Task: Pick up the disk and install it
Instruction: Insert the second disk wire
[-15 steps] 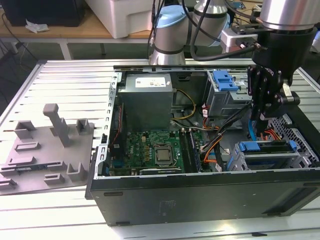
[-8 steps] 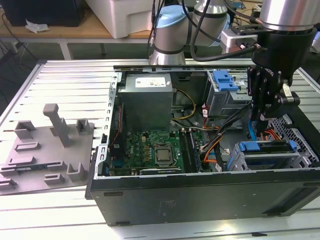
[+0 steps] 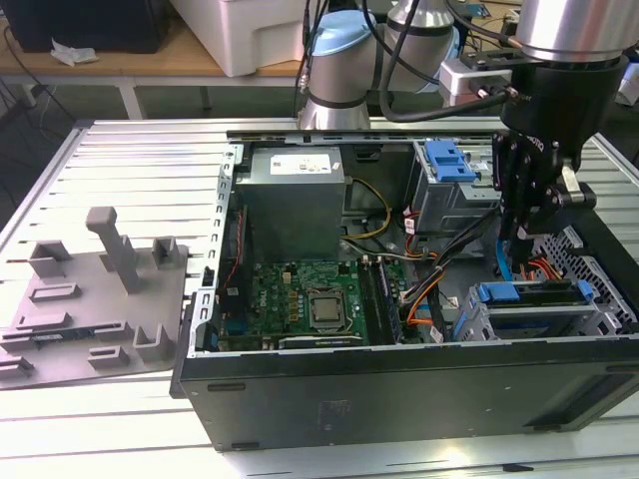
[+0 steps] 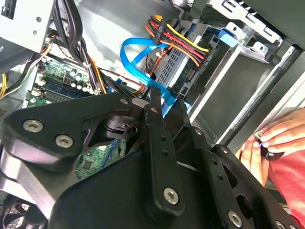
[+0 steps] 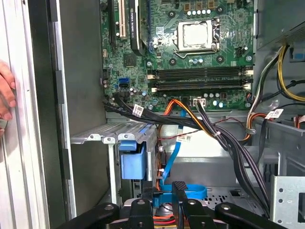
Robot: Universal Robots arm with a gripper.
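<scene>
Inside computer case [image 3: 399, 389], hand [image 3: 519, 225] empty-looking.

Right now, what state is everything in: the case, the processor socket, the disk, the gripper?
computer case: lying on its side, side panel off, open.
processor socket: uncovered, no cooler on it.
disk: apparently seated in the drive cage.
gripper: hangs inside the case, at the blue cable.
hand: at the case's outer wall.
</scene>
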